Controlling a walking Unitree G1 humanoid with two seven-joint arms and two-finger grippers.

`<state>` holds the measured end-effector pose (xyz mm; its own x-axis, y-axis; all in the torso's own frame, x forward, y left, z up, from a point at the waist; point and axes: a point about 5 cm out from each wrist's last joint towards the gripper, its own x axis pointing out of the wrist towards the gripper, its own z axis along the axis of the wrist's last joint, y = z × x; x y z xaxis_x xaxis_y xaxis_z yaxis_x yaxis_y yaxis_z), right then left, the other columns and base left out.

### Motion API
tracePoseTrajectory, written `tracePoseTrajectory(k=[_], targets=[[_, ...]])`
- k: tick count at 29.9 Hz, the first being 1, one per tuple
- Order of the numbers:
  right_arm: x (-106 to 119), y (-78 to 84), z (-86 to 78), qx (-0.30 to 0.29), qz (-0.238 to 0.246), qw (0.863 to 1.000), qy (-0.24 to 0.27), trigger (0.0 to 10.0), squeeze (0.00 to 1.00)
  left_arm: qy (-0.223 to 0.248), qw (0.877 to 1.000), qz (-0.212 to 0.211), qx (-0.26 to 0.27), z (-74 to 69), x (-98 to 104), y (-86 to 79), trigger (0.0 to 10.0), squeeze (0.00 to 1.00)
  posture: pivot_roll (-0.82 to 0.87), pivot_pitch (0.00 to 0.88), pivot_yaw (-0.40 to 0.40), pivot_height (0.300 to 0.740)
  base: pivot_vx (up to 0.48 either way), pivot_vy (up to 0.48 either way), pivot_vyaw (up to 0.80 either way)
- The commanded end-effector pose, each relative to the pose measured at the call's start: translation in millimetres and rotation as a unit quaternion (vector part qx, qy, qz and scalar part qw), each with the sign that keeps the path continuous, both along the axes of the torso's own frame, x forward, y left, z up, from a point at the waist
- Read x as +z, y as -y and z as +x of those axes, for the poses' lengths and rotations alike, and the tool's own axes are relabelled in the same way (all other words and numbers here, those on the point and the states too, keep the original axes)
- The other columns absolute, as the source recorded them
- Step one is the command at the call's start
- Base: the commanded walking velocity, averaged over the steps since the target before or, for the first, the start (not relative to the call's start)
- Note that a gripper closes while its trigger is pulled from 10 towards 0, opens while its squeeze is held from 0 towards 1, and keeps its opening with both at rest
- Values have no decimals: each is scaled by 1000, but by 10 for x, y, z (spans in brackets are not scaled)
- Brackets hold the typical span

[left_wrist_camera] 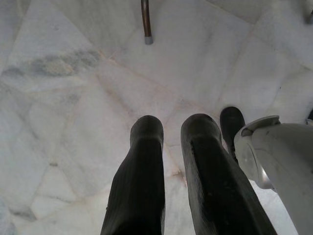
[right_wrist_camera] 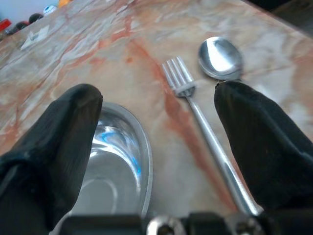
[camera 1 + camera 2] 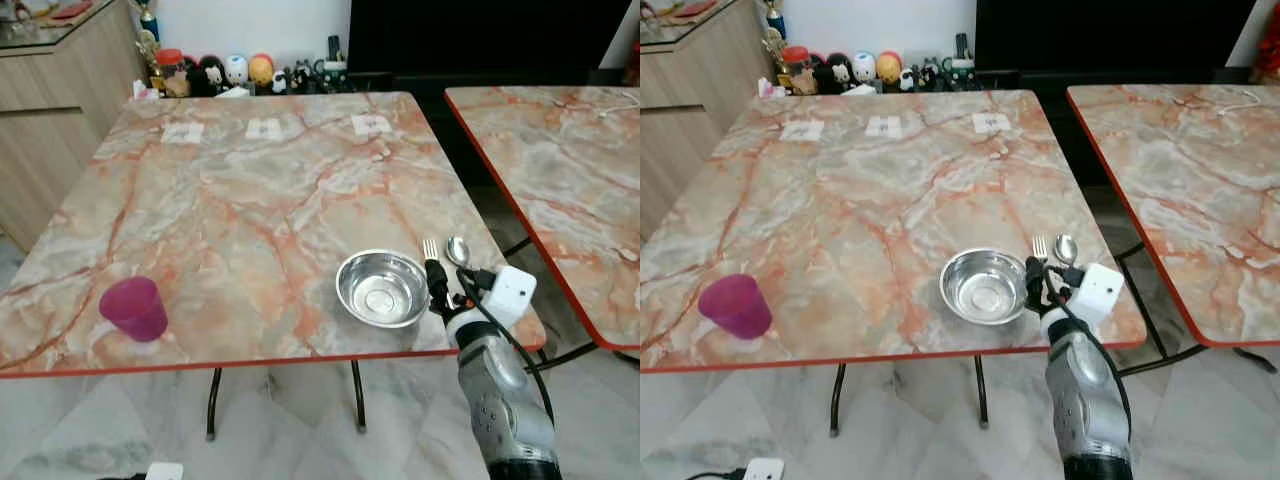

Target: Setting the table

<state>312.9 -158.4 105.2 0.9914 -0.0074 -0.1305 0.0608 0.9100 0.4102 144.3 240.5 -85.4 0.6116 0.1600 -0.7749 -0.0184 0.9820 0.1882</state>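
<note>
Marble-patterned table (image 3: 260, 190) with a red rim, seen from the head camera; a second, matching table (image 3: 560, 170) stands well apart at 3 o'clock. On the near table, a steel bowl (image 3: 382, 288) sits near the front edge at about 5 o'clock from the table's centre. A pink cup (image 3: 134, 308) stands upright near the front edge at 8 o'clock, well apart from the bowl. Three small white tags (image 3: 264, 129) lie in a row along the far side at 12 o'clock, and a line of small figurines (image 3: 235, 72) stands beyond that edge. A fork (image 2: 195, 110) and a spoon (image 2: 221, 58) lie side by side just beside the bowl at its 3 o'clock, heads pointing toward the far edge. The right gripper (image 2: 159, 127) hovers low over the front edge, fingers spread wide apart: one finger above the bowl's rim, the other over the spoon's handle, with the fork between them. The left gripper (image 1: 173, 161) hangs over the pale tiled floor (image 1: 73, 98), fingers slightly parted and holding nothing.
</note>
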Motion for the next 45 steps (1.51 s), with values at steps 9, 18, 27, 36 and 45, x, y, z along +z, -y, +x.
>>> tracePoseTrajectory(k=[9, 18, 27, 36, 45], targets=[[-148, -115, 94, 33, 58, 995, -75, 10000, 0, 3, 1000, 2, -3, -7, 1, 3, 10000, 0, -64, 81, 24, 740, 0, 0, 0], [-274, -170, 47, 47, 92, 987, -119, 1608, 0, 5, 1000, 2, -7, -5, 2, 10, 10000, 0, -65, 83, 24, 740, 0, 0, 0], [-265, -199, 55, 59, 92, 987, -122, 0, 0, 4, 1000, 4, -7, -6, -2, 21, 10000, 0, -62, 81, 21, 740, 0, 0, 0], [-276, -214, 46, 58, 91, 986, -124, 0, 0, 2, 1000, 7, -7, -6, -1, 10, 10000, 0, -63, 80, 25, 740, 0, 0, 0], [-266, -223, 44, 56, 91, 987, -117, 0, 0, -10, 1000, 9, -4, -35, -11, -22, 10000, 0, -60, 79, 24, 740, 0, 0, 0]])
